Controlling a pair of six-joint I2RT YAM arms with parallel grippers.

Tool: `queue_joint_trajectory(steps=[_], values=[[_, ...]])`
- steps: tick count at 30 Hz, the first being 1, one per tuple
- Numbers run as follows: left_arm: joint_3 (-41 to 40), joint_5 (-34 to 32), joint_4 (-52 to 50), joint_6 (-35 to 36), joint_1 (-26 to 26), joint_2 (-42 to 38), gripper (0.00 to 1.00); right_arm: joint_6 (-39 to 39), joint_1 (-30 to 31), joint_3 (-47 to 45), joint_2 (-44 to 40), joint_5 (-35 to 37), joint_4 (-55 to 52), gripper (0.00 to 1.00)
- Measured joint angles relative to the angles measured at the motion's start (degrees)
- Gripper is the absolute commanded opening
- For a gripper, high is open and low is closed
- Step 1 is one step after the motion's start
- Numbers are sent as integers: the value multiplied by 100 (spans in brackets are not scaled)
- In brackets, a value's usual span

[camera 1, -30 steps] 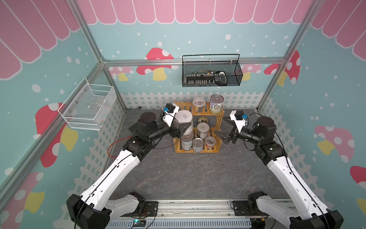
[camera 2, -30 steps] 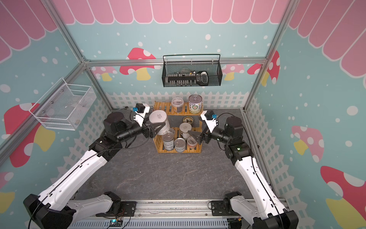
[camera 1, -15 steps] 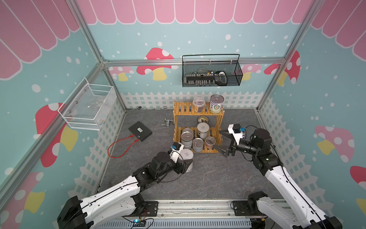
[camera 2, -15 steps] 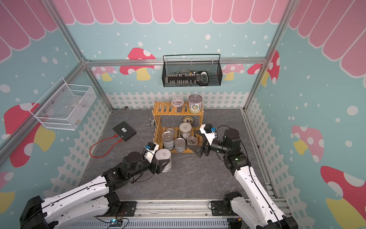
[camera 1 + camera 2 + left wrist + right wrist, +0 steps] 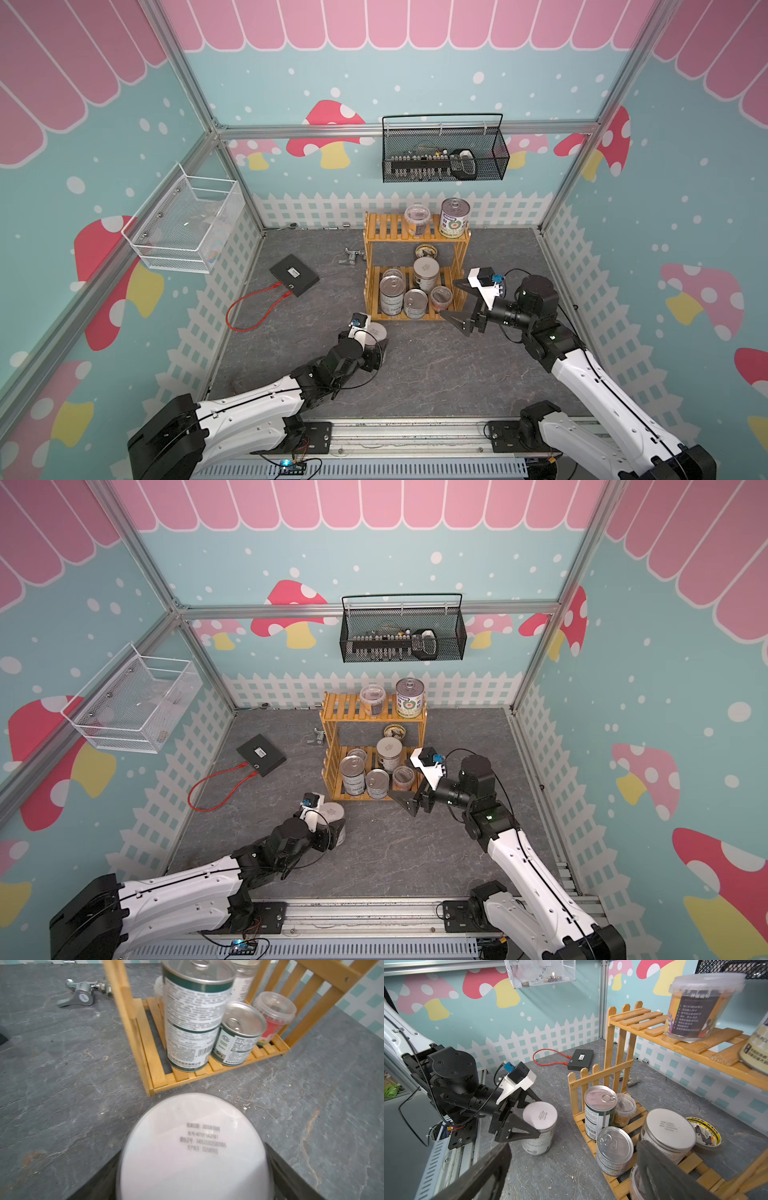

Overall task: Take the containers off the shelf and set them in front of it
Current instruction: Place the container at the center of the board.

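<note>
The wooden shelf [image 5: 382, 226] stands at the back centre in both top views. A white-lidded jar [image 5: 377, 331] is held low over the floor by the shelf's front left corner, and my left gripper [image 5: 376, 345] is shut on it; its lid fills the left wrist view [image 5: 193, 1147]. On the top tier are a clear jar [image 5: 417, 220] and a tin [image 5: 454, 218]. The lower tier holds a second white-lidded jar [image 5: 426, 274], a tall tin [image 5: 390, 293], a short tin [image 5: 415, 303] and a clear jar [image 5: 440, 297]. My right gripper [image 5: 455, 303] hangs open beside the shelf's front right corner, holding nothing.
A gold-rimmed dish [image 5: 425, 252] lies under the top tier. Left of the shelf are a metal fitting [image 5: 351, 257] and a black box with a red cable [image 5: 294, 275]. A black wire basket [image 5: 444, 160] and a white mesh basket [image 5: 187, 224] hang on the walls.
My left arm carried the white-lidded jar from the shelf down low over the floor in front of it. My right gripper dropped lower beside the shelf and stayed open.
</note>
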Motion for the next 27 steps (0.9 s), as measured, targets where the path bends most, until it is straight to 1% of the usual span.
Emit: queue_joint_trajectory(steps=[5, 15, 17, 21, 27], values=[[-140, -203, 127, -164, 221, -98, 63, -39, 13, 2, 2, 101, 2, 99], [-199, -999, -7, -529, 251, -363, 63, -127, 35, 2, 2, 199, -4, 99], [-199, -1121, -42, -599, 251, -354, 64, -151, 35, 0, 2, 203, -7, 99], [-197, -1270, -96, -708, 251, -175, 68, -208, 35, 2, 2, 227, -26, 99], [-142, -1440, -87, -844, 251, -28, 69, -297, 35, 2, -2, 286, -151, 99]])
